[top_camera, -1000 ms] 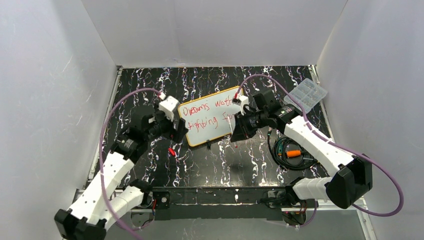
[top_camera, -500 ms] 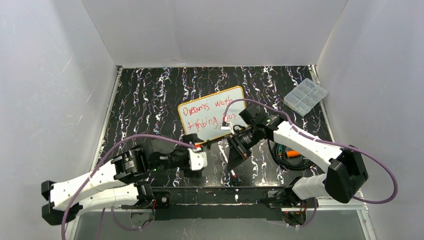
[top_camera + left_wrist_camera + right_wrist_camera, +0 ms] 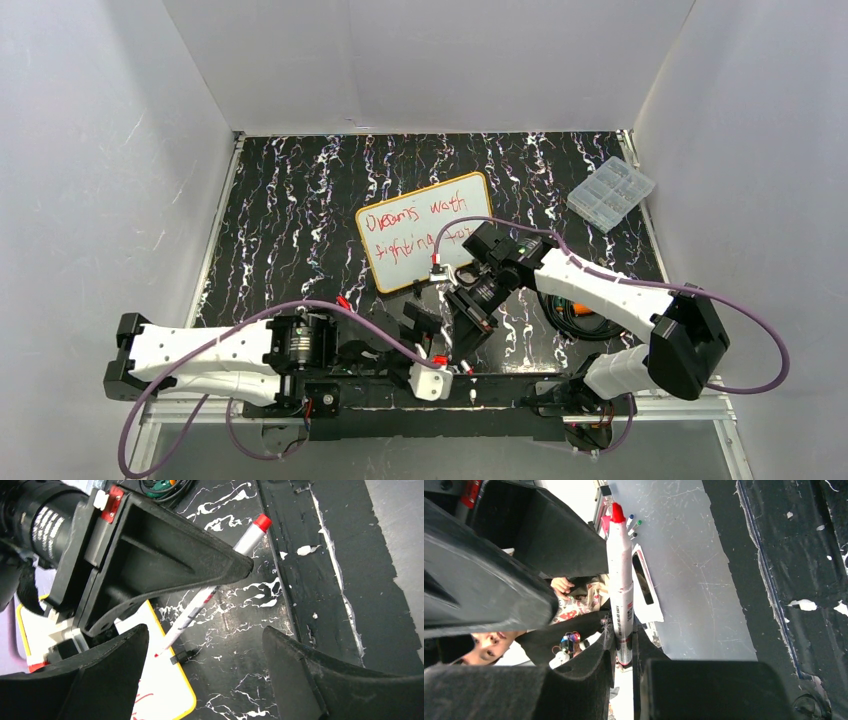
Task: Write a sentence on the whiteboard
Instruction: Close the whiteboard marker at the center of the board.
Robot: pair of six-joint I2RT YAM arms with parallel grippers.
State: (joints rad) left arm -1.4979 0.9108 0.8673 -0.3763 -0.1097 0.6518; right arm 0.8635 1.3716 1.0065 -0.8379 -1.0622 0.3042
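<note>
The whiteboard [image 3: 425,232] lies tilted mid-table and carries the sentence [image 3: 415,230], two lines of red handwriting. My right gripper [image 3: 470,335] is off the board's near right corner, shut on a white marker [image 3: 620,580] with a red end. In the left wrist view the marker [image 3: 210,592] slants down, its red tip just above the board's yellow edge [image 3: 170,672]. My left gripper [image 3: 422,335] is open and empty, facing the right gripper from the left. Its fingers [image 3: 90,680] frame the board corner and a black clip foot [image 3: 181,656].
A clear compartment box [image 3: 611,193] sits at the far right. A coil of black cable with an orange part [image 3: 580,305] lies right of the right gripper. A small red piece [image 3: 343,301] lies left of the board's near corner. The table's near edge rail [image 3: 520,390] is close behind both grippers.
The left arm has swung from the board's left edge down to the near edge and now lies along it. The right gripper has drawn back off the board toward the near edge, marker still held.
</note>
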